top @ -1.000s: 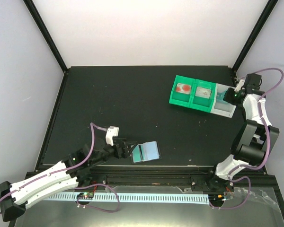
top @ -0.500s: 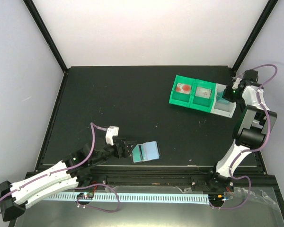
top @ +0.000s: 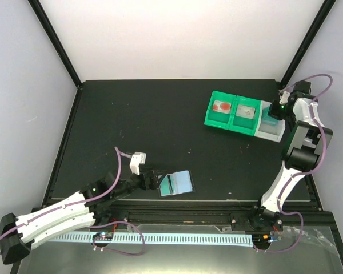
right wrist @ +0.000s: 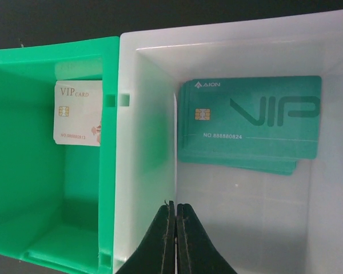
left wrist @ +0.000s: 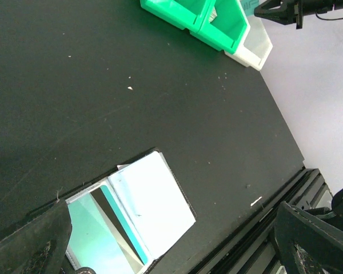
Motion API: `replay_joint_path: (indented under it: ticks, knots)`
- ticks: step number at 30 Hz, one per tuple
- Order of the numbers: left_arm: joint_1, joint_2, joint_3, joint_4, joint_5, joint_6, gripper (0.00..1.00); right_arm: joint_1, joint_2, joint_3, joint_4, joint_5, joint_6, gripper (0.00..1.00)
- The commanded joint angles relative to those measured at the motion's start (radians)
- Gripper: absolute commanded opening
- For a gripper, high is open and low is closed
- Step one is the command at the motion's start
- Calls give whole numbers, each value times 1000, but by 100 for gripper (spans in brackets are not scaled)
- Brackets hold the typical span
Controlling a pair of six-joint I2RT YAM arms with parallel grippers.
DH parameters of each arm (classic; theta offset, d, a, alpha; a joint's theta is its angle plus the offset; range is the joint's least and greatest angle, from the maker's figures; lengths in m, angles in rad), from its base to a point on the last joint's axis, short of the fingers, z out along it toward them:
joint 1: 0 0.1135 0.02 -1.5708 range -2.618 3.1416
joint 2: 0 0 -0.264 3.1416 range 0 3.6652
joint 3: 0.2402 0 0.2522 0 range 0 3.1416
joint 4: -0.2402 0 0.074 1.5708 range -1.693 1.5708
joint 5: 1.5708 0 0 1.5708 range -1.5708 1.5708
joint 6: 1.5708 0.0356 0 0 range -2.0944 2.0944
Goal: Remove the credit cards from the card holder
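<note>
The card holder (top: pixel 177 183) lies open near the table's front edge, with a pale blue panel (left wrist: pixel 151 194) and a teal credit card (left wrist: pixel 88 231) showing in its pockets. My left gripper (top: pixel 151 180) is open at the holder's left edge, its fingers (left wrist: pixel 34 245) wide apart on either side of it. My right gripper (top: pixel 274 112) is shut and empty, its tips (right wrist: pixel 175 206) over the white compartment. A stack of teal VIP credit cards (right wrist: pixel 251 123) lies in that compartment.
The green-and-white tray (top: pixel 234 116) stands at the back right and also shows in the left wrist view (left wrist: pixel 183 12). Its middle green compartment holds a white VIP card (right wrist: pixel 77 112); the left one holds a card with red marks (top: pixel 221 106). Black frame rails run along the front edge.
My right gripper has shifted slightly left and back over the white compartment, its arm folding upward. My left arm has edged slightly to the right; the card holder has not moved.
</note>
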State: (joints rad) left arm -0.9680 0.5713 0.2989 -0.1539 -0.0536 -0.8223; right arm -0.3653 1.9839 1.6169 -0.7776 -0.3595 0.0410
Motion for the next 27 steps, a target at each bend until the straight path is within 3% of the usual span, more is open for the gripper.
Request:
replay_joint_path:
  ticks: [1,14,27]
  knots:
    - [6,18,41,32,-19,6,99,-4,46,66,-50,-19,-21,1]
    - [7,51,55,36,-27,5,99,-4,147,169,-60,46,19,12]
    - [7,25,67,11,-28,1,99,-3,174,217,-24,137,74,16]
